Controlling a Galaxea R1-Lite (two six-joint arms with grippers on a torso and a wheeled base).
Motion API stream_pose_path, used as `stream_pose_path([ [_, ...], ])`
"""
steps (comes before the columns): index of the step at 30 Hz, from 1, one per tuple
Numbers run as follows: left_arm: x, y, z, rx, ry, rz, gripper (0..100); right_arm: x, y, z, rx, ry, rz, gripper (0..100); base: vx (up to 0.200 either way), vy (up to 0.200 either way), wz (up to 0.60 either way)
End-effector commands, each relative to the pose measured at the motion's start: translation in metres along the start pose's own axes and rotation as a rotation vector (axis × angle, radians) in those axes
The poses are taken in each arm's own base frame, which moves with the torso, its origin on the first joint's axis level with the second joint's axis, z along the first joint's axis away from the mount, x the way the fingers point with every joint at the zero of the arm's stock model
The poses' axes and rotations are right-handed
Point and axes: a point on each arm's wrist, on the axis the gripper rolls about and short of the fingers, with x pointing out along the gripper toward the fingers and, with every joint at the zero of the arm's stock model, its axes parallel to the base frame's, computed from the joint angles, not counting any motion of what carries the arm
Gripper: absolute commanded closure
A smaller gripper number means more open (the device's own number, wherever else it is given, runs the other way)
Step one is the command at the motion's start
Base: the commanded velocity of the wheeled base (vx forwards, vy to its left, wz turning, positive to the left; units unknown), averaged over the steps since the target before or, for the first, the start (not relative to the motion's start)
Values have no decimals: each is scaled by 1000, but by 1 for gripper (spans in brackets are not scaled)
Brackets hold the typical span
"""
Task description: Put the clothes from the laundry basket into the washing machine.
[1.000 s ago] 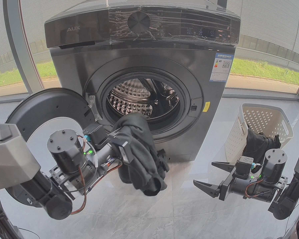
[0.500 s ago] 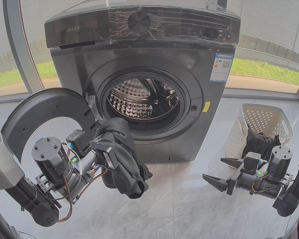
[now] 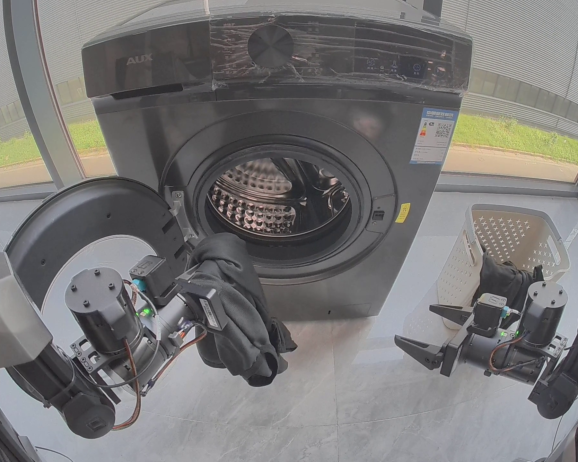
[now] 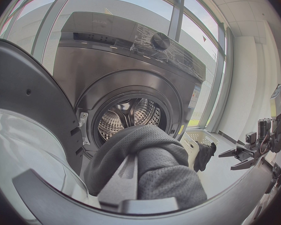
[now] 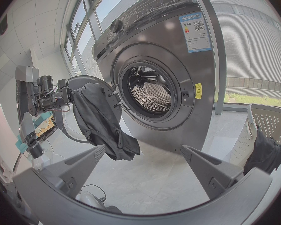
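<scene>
Tiled floor [image 3: 340, 405]; left end effector [image 3: 219, 293] clenched on garment [image 3: 245, 328], right end effector [image 3: 415, 325] released.

This is a bright laundry corner in a glass-walled building. A washing machine [image 3: 340, 120] stands on grey floor tiles [image 3: 340, 405] before tall windows [image 3: 533, 59].

A pale grey, glossy tiled floor [image 3: 340, 405] spreads across the room and meets a low sill [image 3: 514, 186] beneath tall windows, with a dark metal frame post [image 3: 27, 78] rising at the left. Through the glass lie a strip of green grass [image 3: 526, 139], a pale path [image 3: 494, 165] just in front of it, and a grey ribbed building [image 3: 539, 40] behind. A white wall [image 4: 249, 88] and a white panelled ceiling [image 4: 240, 10] adjoin the windows.
</scene>
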Motion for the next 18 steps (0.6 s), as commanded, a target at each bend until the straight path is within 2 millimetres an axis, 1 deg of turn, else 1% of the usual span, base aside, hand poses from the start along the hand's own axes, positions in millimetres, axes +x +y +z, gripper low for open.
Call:
stream_pose_path([
  [1, 0, 0, -4, 3, 14, -2, 100, 1, 0, -2, 2, 8, 3, 0, 0, 0, 0],
  [2, 1, 0, -4, 5, 17, -2, 100, 1, 0, -1, 1, 6, 3, 0, 0, 0, 0],
  [4, 1, 0, -5, 4, 19, -2, 100, 1, 1, -1, 1, 7, 5, 0, 200, 0, 0],
  [8, 4, 0, -12, 11, 43, 5, 100, 1, 1, -2, 1, 8, 6, 0, 200, 0, 0],
  [10, 3, 0, -13, 13, 46, 5, 100, 1, 1, -2, 1, 8, 5, 0, 0, 0, 0],
  [12, 1, -4, -15, 14, 55, -12, 100, 1, 1, -2, 2, 10, 6, 0, 0, 0, 0],
  [18, 1, -5, -15, 14, 54, -16, 100, 1, 1, -2, 4, 11, 6, 0, 0, 0, 0],
])
